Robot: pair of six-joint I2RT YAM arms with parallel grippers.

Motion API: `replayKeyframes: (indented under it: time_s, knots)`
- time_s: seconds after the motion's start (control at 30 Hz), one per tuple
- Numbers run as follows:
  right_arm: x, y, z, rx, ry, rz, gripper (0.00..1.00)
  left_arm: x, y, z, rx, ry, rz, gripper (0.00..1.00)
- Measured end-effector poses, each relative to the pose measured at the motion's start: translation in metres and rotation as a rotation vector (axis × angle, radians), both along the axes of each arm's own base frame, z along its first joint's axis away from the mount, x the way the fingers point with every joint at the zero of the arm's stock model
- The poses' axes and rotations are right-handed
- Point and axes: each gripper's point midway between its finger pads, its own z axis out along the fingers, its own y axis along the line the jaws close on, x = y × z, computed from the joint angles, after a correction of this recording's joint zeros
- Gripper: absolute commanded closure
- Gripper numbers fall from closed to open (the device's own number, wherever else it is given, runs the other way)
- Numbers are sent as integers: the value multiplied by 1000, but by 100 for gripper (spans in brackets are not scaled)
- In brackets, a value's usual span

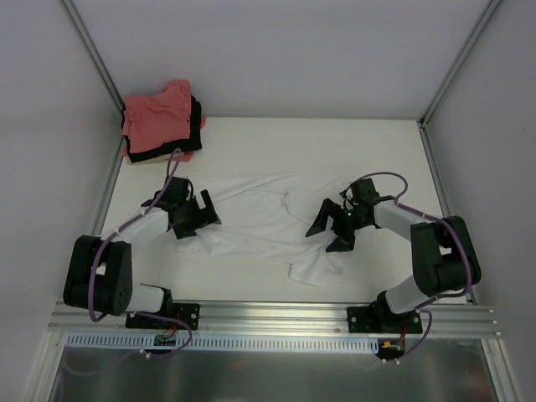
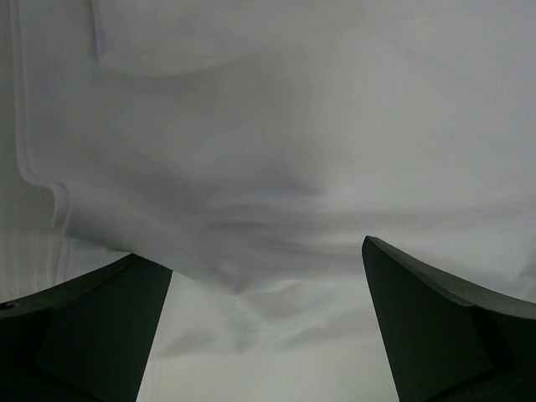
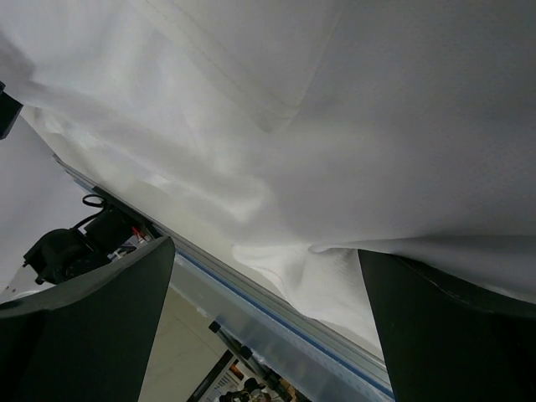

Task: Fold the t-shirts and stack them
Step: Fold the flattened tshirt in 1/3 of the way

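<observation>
A white t-shirt (image 1: 260, 222) lies spread and wrinkled across the middle of the table. My left gripper (image 1: 199, 218) is open and empty at the shirt's left edge. In the left wrist view the white cloth (image 2: 276, 126) fills the frame, with its hem just ahead of the open left gripper (image 2: 268, 327). My right gripper (image 1: 329, 232) is open and empty over the shirt's right part. The right wrist view shows the white cloth (image 3: 352, 126) above the open right gripper (image 3: 268, 335). A salmon-pink shirt (image 1: 157, 117) lies on a black one (image 1: 196, 113) at the back left. No cream shirt shows.
The pink and black stack sits in the table's back left corner by the metal frame post (image 1: 92, 59). The aluminium rail (image 1: 276, 318) runs along the near edge and also shows in the right wrist view (image 3: 276, 306). White walls enclose the table.
</observation>
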Motion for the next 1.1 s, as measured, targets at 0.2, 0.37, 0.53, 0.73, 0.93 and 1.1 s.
replayKeyframes:
  time_s: [0.2, 0.37, 0.53, 0.73, 0.93, 1.1]
  knots:
    - [10, -3, 1, 59, 52, -41, 1, 42, -5, 0, 15, 11, 5, 1]
    - [27, -8, 2, 122, 102, -86, 1, 86, -12, 0, 18, 6, -1, 1]
    - [55, -8, 4, 146, 108, -103, 1, 127, -19, 1, 21, -12, -12, 1]
    - [105, -11, 6, 142, 52, -121, 0, 161, -25, 3, 22, -20, -17, 1]
    - [156, -21, 8, 164, 6, -174, 0, 185, -29, 4, 29, -18, -39, 1]
    - [186, -26, 10, 144, -46, -189, 1, 197, -31, 5, 32, -20, -67, 1]
